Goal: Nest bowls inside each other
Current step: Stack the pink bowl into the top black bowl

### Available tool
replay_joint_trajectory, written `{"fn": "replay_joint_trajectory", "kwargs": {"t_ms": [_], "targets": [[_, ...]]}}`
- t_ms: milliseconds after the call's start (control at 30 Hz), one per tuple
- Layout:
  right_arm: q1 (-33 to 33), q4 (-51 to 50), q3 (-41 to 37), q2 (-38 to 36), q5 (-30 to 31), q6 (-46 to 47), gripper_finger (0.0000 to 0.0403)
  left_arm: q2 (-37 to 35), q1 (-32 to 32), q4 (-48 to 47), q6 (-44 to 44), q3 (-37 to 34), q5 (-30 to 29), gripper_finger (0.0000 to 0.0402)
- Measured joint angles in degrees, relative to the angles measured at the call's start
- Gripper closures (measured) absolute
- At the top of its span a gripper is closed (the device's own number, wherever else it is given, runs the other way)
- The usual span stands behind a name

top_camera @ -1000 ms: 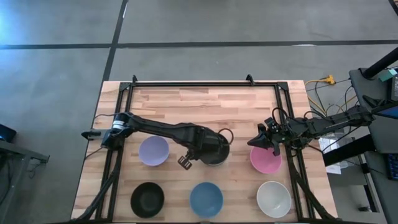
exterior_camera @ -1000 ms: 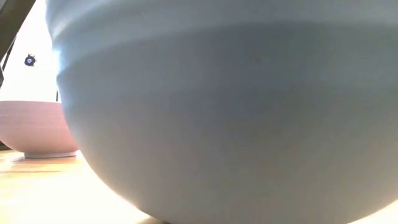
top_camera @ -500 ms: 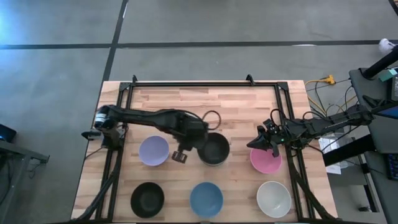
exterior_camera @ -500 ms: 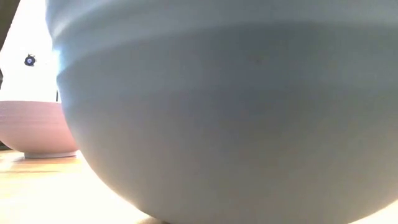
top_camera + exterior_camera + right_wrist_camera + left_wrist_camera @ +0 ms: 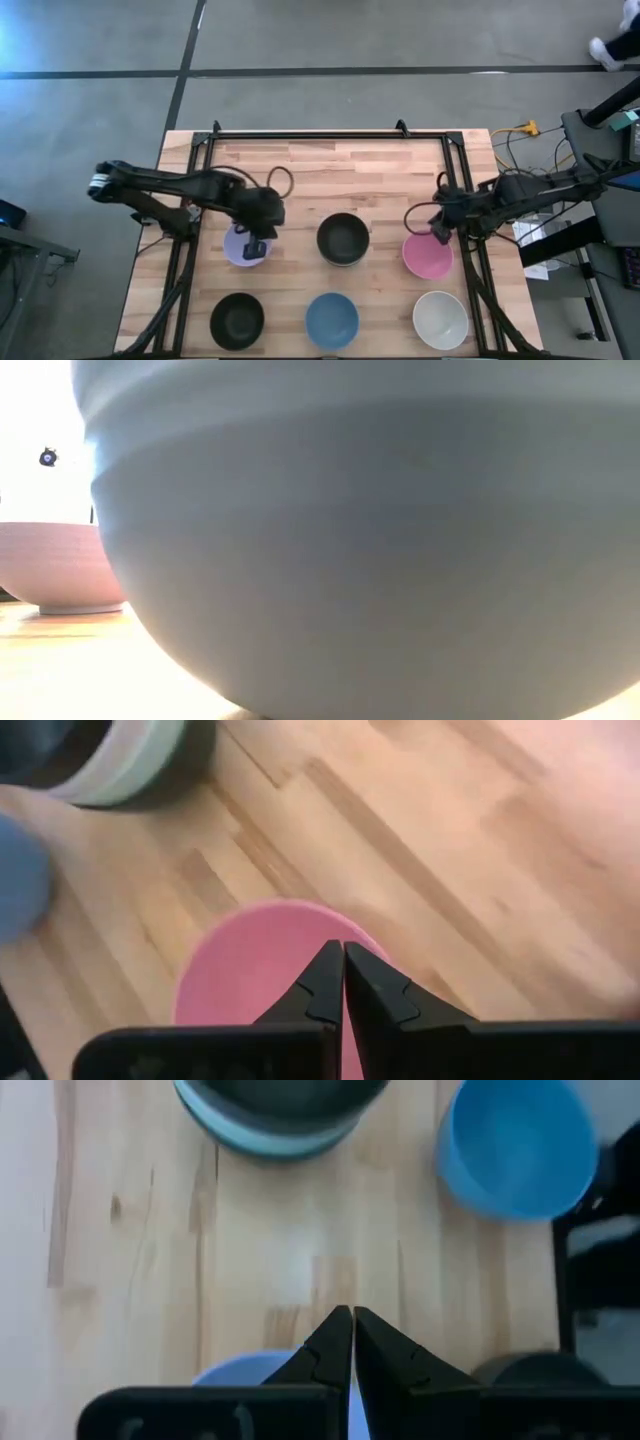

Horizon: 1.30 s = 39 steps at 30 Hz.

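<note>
Six places on the table show bowls in the high view. The lavender bowl (image 5: 240, 240) sits under my shut left gripper (image 5: 256, 247), whose tips (image 5: 352, 1312) point past its rim (image 5: 250, 1368). A black bowl (image 5: 343, 238) rests nested in a pale green one (image 5: 285, 1142) at the table's middle. My shut right gripper (image 5: 438, 233) hovers over the pink bowl's (image 5: 428, 258) far rim; the right wrist view shows its tips (image 5: 343, 948) above the pink bowl (image 5: 250, 970). Along the near edge stand a black bowl (image 5: 237, 320), a blue bowl (image 5: 332, 320) and a white bowl (image 5: 440, 320).
A dark metal frame (image 5: 300, 133) borders the wooden table. Bare wood lies across the far half (image 5: 330, 170). The blue bowl (image 5: 350, 540) fills the low view, with the lavender bowl (image 5: 55, 565) beside it. Cables and equipment (image 5: 590, 200) stand off the right edge.
My left gripper has swung from beside the middle black bowl toward the table's left edge and now hangs over the lavender bowl. My right gripper has drawn slightly toward the right edge over the pink bowl. No bowl has moved.
</note>
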Motion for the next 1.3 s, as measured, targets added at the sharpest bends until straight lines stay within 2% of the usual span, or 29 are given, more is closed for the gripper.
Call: {"fn": "replay_joint_trajectory", "kwargs": {"t_ms": [133, 300, 467, 600, 933, 1200, 1300], "targets": [[-0.3, -6.7, 5.6, 3.7, -0.5, -1.0, 0.0383, -4.8, 0.0, 10.0, -2.7, -6.2, 0.0, 0.0401], [-2.1, -7.2, 6.6, 7.8, -4.3, -3.5, 0.0329, -7.5, 0.0, 17.1, -2.7, -9.9, 0.0, 0.0401], [-3.1, -4.3, 5.7, 13.2, -6.4, -14.7, 0.0266, -7.5, 0.0, 17.9, -2.7, -10.2, 0.0, 0.0401], [-3.3, -2.3, 6.0, 17.8, -11.1, -27.0, 0.0239, -7.7, 0.0, 17.9, -2.2, -10.1, 0.9, 0.0401], [-5.9, -1.9, 6.4, 29.6, -11.1, -45.5, 0.0234, -8.4, 0.0, 15.8, -2.7, -10.3, 4.1, 0.0401], [-10.9, 1.0, 6.3, 36.5, -10.7, -53.4, 0.0236, -8.6, -0.1, 15.7, -2.8, -10.3, 6.0, 0.0401], [-12.6, 1.2, 6.3, 38.6, -12.9, -55.7, 0.0247, -8.6, -0.1, 15.7, -2.8, -10.3, 6.0, 0.0401]]}}
